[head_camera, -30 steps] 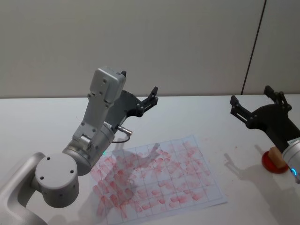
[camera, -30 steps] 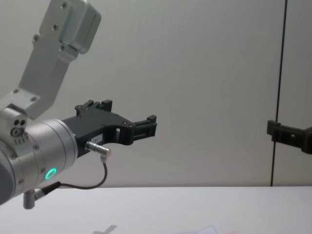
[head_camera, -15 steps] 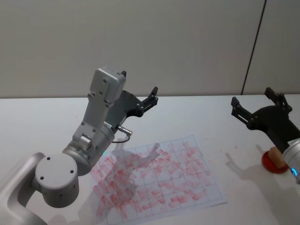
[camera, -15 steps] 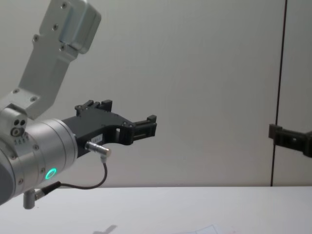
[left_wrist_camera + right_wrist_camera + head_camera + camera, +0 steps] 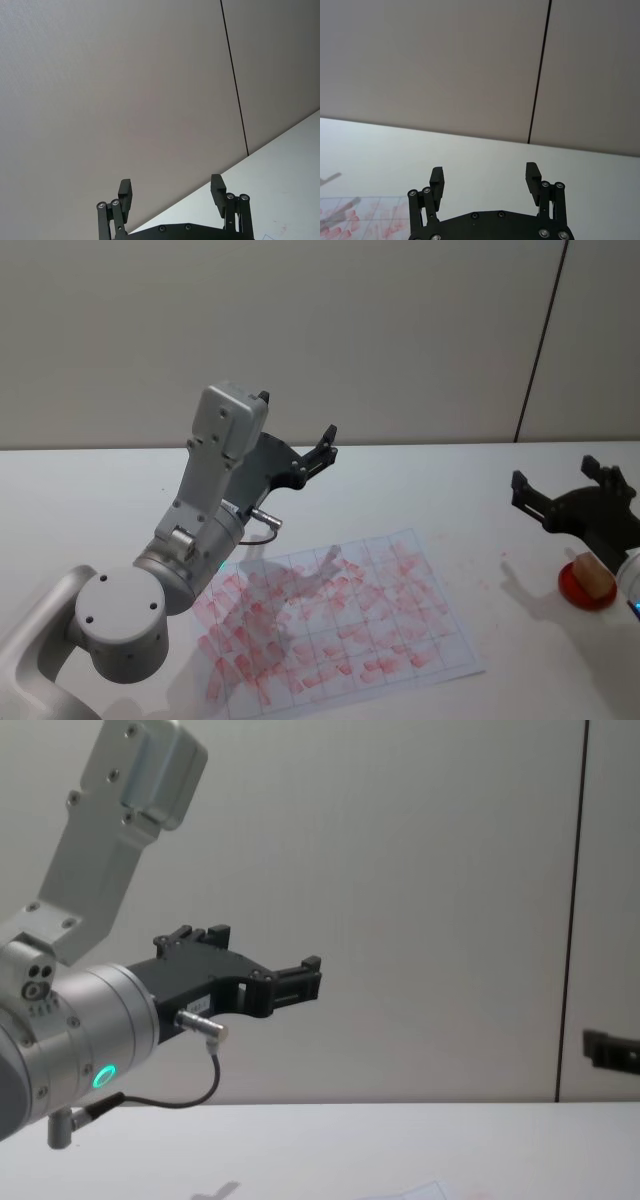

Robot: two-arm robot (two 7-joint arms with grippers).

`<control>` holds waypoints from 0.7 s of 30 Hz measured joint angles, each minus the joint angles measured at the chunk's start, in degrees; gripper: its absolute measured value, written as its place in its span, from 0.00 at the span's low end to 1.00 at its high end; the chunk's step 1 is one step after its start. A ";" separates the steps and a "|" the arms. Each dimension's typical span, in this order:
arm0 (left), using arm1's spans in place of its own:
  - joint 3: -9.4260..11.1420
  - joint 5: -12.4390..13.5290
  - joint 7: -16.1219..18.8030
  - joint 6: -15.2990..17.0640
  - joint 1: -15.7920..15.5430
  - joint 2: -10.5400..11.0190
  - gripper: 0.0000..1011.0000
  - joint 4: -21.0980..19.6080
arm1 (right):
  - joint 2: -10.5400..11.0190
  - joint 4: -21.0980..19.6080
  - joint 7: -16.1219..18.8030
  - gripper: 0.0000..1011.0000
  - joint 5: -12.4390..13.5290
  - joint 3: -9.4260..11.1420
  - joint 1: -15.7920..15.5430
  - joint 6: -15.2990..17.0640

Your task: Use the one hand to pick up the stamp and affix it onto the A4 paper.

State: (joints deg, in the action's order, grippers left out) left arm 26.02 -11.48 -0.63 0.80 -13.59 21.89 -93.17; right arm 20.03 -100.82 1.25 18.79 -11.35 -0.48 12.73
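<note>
Since a second ago my right black fingered gripper is drawing back rightward and lower, fingers spread, empty | small tan wooden stamp is sitting on a round red pad beside it | red-marked white A4 paper is lying mid-table | left gripper is hanging raised, fingers apart

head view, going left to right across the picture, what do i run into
left arm's round silver joint → A4 paper → right tool → stamp

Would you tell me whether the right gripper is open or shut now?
Open: on the right gripper the fingers stand wide apart, nothing between them; the stamp sits unheld on the red pad.
</note>
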 joint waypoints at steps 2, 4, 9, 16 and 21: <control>0.00 0.00 0.00 0.00 0.00 0.00 0.99 0.00 | 0.19 0.00 -0.41 0.99 0.37 0.27 0.03 1.66; 0.00 0.00 0.00 0.00 0.00 0.00 0.99 0.00 | 0.41 0.00 -0.89 0.99 0.68 0.57 0.05 3.46; 0.00 0.00 0.00 0.00 0.00 0.00 0.99 0.00 | 0.83 0.16 -1.52 0.99 1.14 1.06 0.06 6.88; 0.00 0.00 0.00 0.00 0.00 0.00 0.99 0.00 | 1.45 0.70 -2.23 0.99 1.39 1.70 -0.08 11.14; 0.00 0.00 0.00 0.00 0.00 0.00 0.99 0.00 | 1.82 1.10 -2.56 0.99 1.39 2.05 -0.31 13.02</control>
State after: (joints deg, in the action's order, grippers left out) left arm 26.03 -11.48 -0.63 0.80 -13.59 21.89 -93.17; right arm 21.86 -99.72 -1.31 20.18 -9.30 -0.79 25.76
